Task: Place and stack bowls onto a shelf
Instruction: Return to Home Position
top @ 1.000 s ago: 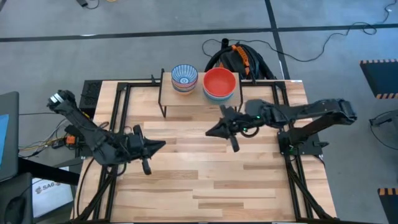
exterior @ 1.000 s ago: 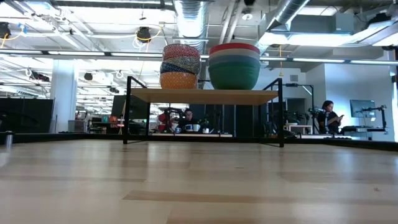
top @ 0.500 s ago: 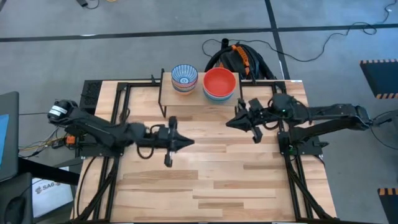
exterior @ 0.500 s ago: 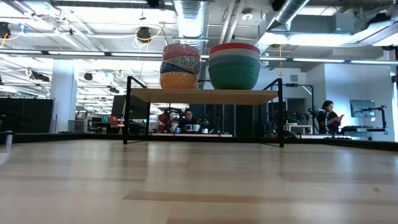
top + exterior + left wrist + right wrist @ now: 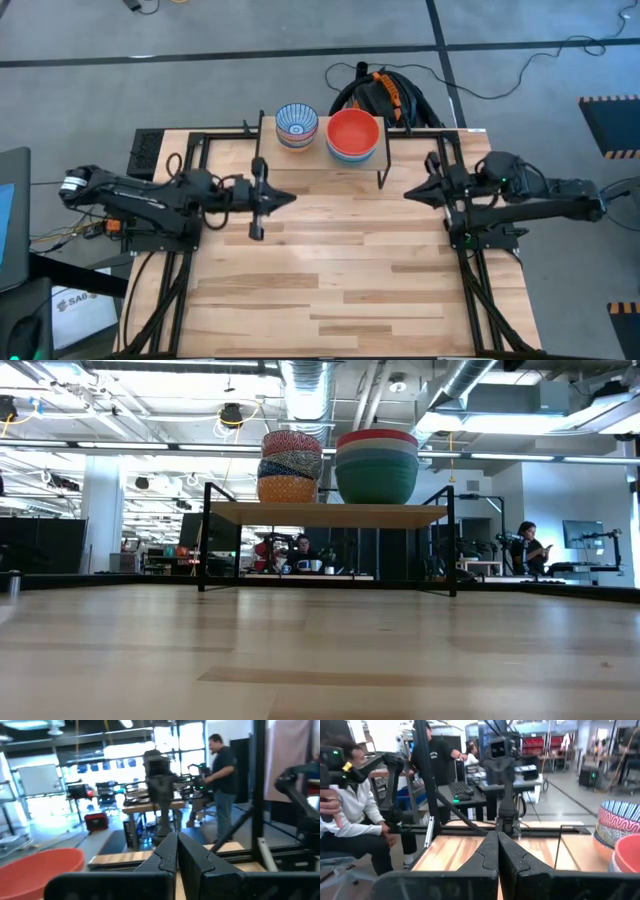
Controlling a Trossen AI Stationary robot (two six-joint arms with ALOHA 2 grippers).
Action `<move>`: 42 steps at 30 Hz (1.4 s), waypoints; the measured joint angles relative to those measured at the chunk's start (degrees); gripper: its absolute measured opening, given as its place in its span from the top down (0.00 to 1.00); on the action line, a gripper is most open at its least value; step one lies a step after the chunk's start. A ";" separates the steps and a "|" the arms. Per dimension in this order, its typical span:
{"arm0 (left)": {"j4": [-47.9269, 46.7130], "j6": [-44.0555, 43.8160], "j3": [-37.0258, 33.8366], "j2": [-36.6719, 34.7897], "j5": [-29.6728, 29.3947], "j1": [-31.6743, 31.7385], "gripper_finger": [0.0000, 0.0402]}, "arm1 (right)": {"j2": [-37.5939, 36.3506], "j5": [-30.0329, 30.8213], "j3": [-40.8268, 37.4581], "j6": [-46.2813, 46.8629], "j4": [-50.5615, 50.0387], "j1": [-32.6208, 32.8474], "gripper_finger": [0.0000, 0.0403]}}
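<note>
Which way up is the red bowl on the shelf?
Upright. From above the red bowl shows its hollow inside, and its rim faces up on the shelf.

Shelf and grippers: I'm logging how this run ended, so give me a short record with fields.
shelf: at the far side of the table, carrying two stacks of bowls
patterned stack: top bowl is blue-and-white inside
plain stack: green at the bottom, red on top
left gripper: shut, empty, over the table in front of the shelf
right gripper: shut, empty, over the table's right part, clear of the shelf
</note>
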 joint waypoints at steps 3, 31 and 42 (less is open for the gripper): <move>1.15 -0.58 0.07 2.75 3.65 2.20 1.00 | -2.24 0.00 -3.35 0.69 1.28 0.00 0.96; -9.12 -2.00 -12.54 -13.01 23.80 17.74 1.00 | -29.20 4.50 -16.77 4.37 -7.63 -0.68 0.96; -18.12 -5.58 -28.27 -40.66 22.17 22.03 1.00 | -32.13 4.48 -21.25 5.48 -7.76 -0.68 0.96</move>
